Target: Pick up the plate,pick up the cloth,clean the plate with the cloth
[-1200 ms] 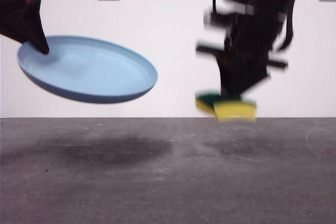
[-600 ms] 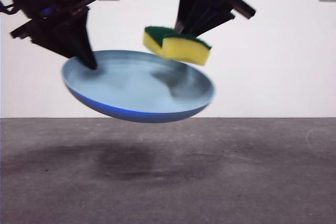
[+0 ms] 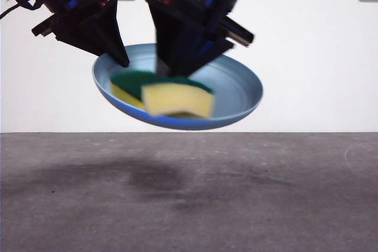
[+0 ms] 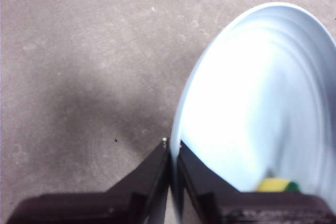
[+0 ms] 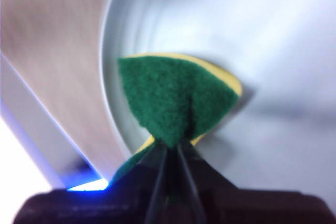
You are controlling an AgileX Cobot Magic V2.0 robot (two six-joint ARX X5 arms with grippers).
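Front view: the left end effector (image 3: 121,60) clamps the rim of the plate (image 3: 236,90), held tilted above the bench (image 3: 189,193). The right end effector (image 3: 177,72) grips the cloth (image 3: 168,95) inside the plate. No readable writing.

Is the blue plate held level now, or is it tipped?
Tipped. In the front view the plate hangs above the table, its inside facing the camera. The left gripper clamps its rim.
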